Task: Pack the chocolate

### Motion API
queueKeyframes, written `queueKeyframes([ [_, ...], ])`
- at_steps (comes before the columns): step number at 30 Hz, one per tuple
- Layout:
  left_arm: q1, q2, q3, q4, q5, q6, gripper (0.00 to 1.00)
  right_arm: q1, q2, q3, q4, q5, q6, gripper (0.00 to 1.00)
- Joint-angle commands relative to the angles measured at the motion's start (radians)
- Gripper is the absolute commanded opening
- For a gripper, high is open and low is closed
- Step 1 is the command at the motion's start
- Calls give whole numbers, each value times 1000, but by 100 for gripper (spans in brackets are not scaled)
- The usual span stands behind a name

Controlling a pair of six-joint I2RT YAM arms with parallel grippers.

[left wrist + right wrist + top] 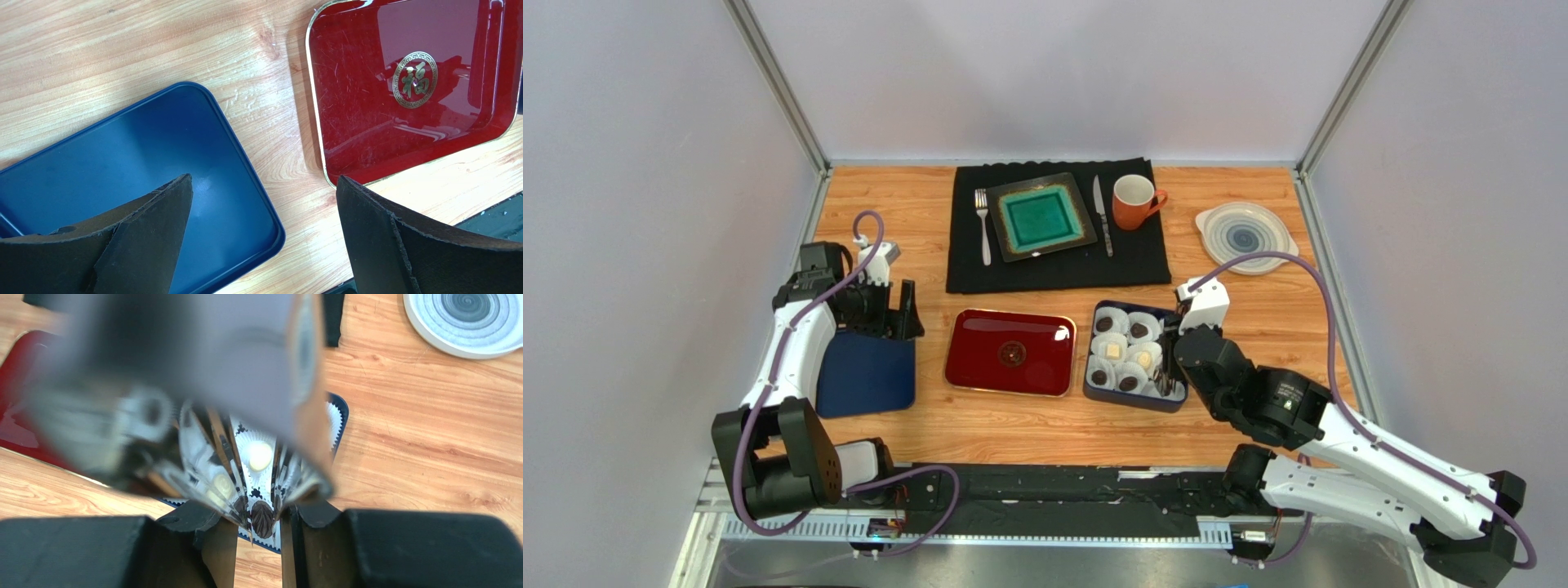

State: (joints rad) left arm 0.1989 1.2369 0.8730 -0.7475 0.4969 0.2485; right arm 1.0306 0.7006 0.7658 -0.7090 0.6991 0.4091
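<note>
Currently I see my right claw (255,517) clenched on a blurred shiny metal piece (202,367) over the blue box (1089,368), where the chocolates (1113,350) sit in paper cups (1143,326), while my left claw (264,190) hangs released above the blue lid (123,165).

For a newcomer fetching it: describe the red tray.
On the wooden table, find the black cloth mat. In front of it, the glossy red rectangular tray sits between a blue lid and a blue chocolate box; only it bears a gold emblem.
</note>
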Motion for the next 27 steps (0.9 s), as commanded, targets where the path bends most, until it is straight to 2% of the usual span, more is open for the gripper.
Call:
queueKeyframes([
  [1, 8, -14, 38, -9, 25, 9, 96, -1, -1, -2, 11, 39, 36, 27],
  [13, 7, -17, 37, -10, 25, 9, 96, -7, -4, -11, 19, 60, 39, 41],
  [19, 8, -19, 35, -10, 23, 11, 96, -14, -4, -5, 23, 62, 27, 45],
  [27, 7, -20, 32, -10, 23, 12, 96, -46, -38, 55, -50, 100, 31, 33],
])
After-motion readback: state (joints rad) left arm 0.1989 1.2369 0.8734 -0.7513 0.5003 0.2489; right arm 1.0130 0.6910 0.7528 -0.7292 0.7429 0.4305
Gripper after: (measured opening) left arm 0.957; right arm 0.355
